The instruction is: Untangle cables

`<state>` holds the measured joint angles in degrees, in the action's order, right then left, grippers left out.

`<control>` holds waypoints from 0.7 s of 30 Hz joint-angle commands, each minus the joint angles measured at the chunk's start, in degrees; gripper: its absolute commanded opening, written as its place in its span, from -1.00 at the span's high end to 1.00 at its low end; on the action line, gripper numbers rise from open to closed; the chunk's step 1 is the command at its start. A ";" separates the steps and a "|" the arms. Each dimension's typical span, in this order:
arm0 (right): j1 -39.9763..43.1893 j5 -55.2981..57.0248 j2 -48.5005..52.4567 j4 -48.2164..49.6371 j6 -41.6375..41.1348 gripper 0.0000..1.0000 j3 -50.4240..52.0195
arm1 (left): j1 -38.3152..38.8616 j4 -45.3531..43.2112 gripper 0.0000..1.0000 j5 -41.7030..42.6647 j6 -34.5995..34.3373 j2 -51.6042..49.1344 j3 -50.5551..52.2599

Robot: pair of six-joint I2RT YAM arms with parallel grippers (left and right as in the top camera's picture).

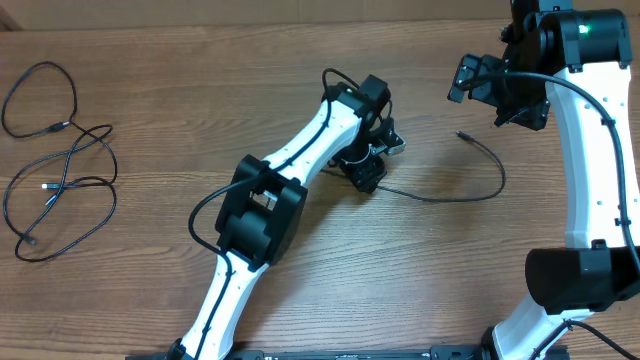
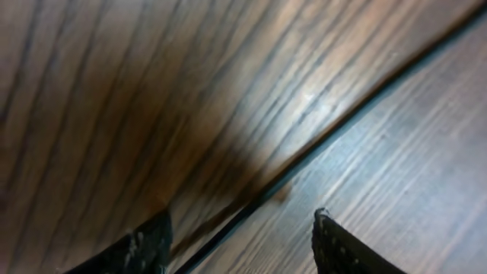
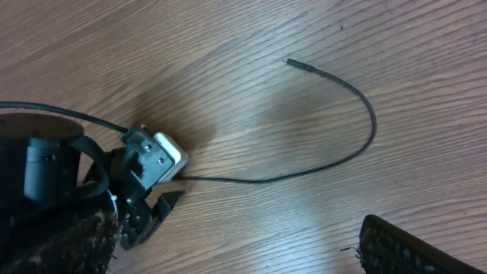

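A loose group of thin black cables point(image 1: 62, 165) lies in loops at the table's far left, with small plug ends showing. One separate cable point(image 1: 470, 192) curves across the middle right and ends in a plug point(image 1: 462, 133). My left gripper point(image 1: 368, 175) is low over that cable's other end. In the left wrist view its fingers point(image 2: 242, 232) are open and the cable point(image 2: 319, 144) runs diagonally between them. My right gripper point(image 1: 500, 92) is raised at the far right, open and empty point(image 3: 236, 251). The right wrist view shows the cable point(image 3: 365, 144) and the left gripper point(image 3: 144, 194).
The wooden table point(image 1: 200, 80) carries only the cables. The left arm point(image 1: 262, 210) reaches diagonally across the middle. The right arm point(image 1: 600, 160) stands along the right edge.
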<state>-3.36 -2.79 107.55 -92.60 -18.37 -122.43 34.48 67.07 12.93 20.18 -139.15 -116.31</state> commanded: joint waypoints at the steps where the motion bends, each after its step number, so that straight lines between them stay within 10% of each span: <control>1: 0.22 -0.31 -0.04 0.11 0.76 -1.00 0.24 | 0.63 -1.55 -0.21 -12.26 -6.58 -4.00 3.61; 21: 2.60 1.51 -0.04 0.42 1.68 -1.00 0.22 | 1.57 -6.47 -0.11 -8.24 -12.83 -4.00 9.51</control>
<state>-2.85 -2.42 107.55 -92.97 -16.49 -122.43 36.40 59.07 1.06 6.37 -137.08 -111.72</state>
